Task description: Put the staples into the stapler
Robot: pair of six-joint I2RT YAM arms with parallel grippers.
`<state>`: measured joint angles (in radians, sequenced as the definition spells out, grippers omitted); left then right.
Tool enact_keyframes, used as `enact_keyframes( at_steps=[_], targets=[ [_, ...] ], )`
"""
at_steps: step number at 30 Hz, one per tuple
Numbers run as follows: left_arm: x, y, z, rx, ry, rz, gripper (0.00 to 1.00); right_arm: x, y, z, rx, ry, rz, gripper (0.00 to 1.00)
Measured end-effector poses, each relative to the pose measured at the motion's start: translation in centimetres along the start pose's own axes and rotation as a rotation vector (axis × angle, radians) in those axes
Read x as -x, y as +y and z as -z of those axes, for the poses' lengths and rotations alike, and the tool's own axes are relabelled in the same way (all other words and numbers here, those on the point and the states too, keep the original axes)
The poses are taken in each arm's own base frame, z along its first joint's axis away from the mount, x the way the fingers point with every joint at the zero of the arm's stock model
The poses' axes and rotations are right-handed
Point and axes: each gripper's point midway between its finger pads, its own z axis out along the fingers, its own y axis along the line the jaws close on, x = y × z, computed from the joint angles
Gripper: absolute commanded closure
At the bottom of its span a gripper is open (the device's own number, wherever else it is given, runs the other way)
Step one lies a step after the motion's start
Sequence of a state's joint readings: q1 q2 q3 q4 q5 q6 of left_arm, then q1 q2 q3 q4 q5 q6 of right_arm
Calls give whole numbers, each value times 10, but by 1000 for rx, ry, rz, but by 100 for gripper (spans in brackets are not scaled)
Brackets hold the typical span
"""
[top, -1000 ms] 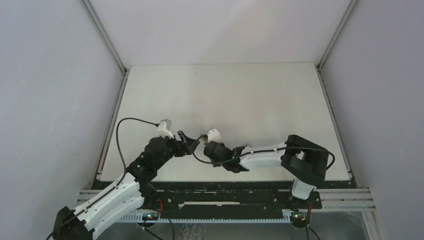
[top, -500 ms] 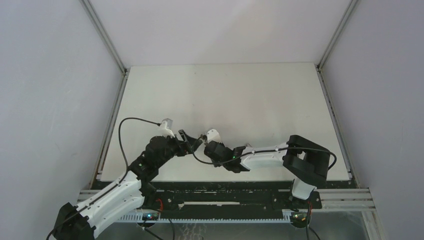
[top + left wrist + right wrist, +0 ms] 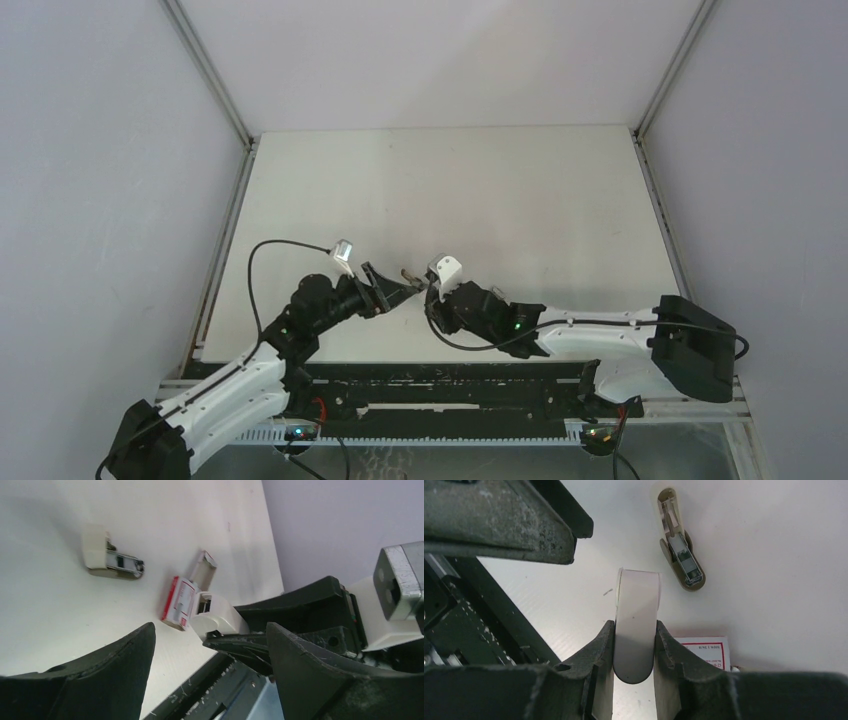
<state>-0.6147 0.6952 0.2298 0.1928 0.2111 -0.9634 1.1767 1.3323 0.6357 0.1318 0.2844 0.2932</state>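
Half the box point(image 3: 704, 652) hides behind the right gripper point(image 3: 634, 630) clenching the stapler point(image 3: 638, 600); left gripper point(image 3: 210, 630) gapes

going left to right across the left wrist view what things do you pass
cream stapler → red and white box → white stapler pinched in the right claw → grey camera block at the far right

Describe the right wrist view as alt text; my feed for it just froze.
The right pincer is shut on the white, round-ended stapler, held over the white table. Beyond it lies a cream stapler-like piece with its metal inside showing; a red-and-white box peeks out beside one finger.
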Motion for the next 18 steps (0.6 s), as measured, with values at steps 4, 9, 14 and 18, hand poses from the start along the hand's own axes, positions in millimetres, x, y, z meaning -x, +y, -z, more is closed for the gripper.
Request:
enact_keyframes(
  at_steps=[4,9,14,18],
  targets=[
    [-11,-7,-3,-42,66,30,17,-4,0,7,32,-25,34,83],
    [-24,-8,-6,-58,139,56,19,10,9,14,82,-87,64,83],
    [-35,-10,-9,-81,205,78,23,20,21,18,126,-133,101,84],
    [-37,-17,-10,-113,217,88,28,22,26,19,146,-146,125,84]
  ],
)
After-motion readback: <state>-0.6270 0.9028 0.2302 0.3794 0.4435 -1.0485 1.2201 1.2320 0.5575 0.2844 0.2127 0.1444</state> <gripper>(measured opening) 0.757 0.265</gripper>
